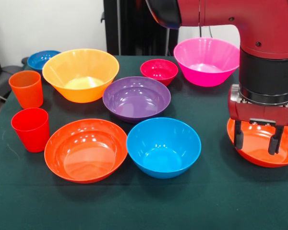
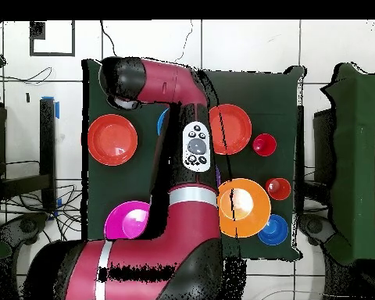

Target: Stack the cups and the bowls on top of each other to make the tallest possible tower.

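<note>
The gripper (image 1: 257,140) hung in front of the red-orange bowl (image 1: 259,151) at the right edge of the front view, its two black fingers (image 1: 238,135) parted and pointing down above the height of the bowl's rim, with nothing between them. The tips did not touch the bowl's floor. In the overhead view the arm (image 2: 175,86) covered the gripper, and that same bowl (image 2: 112,139) lay clear of the others near the table's left side.

No tower stood yet; every bowl sat apart on the dark green table (image 1: 144,206). The medium blue bowl (image 1: 163,146) was at the front centre, just beside the second red-orange bowl (image 1: 86,149) to its left. Behind them sat the purple bowl (image 1: 136,97), with the small magenta bowl (image 1: 159,71) just behind it to the right. The yellow-orange bowl (image 1: 80,74) stood left of the purple one, close to it, and the small blue bowl (image 1: 42,59) was behind it at the far left corner. The pink bowl (image 1: 206,60) sat at the back right, near the magenta one.

The two cups stood upright at the left edge, the orange cup (image 1: 26,88) behind the red cup (image 1: 31,129), near each other but not touching.

From overhead, the arm hid most of the blue and purple bowls, and part of the pink bowl (image 2: 126,221).
</note>
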Motion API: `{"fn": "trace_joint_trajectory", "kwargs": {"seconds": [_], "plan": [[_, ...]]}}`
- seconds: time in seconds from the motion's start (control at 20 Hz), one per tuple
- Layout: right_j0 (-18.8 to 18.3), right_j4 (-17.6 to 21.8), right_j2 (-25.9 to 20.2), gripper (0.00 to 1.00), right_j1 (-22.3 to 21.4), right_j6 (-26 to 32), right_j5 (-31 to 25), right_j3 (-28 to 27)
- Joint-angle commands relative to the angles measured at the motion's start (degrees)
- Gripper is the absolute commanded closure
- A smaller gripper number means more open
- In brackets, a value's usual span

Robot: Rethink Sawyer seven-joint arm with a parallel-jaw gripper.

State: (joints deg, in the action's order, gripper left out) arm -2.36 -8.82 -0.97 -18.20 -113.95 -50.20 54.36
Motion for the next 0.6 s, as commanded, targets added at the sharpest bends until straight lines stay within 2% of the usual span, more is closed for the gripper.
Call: {"fn": "trace_joint_trajectory", "kwargs": {"seconds": [0.05,0.6], "plan": [[-0.38,4.0,-5.86,0.0,3.12,5.31,2.69,4.85],[-0.67,4.45,-5.71,0.0,4.05,5.84,2.68,3.39]]}}
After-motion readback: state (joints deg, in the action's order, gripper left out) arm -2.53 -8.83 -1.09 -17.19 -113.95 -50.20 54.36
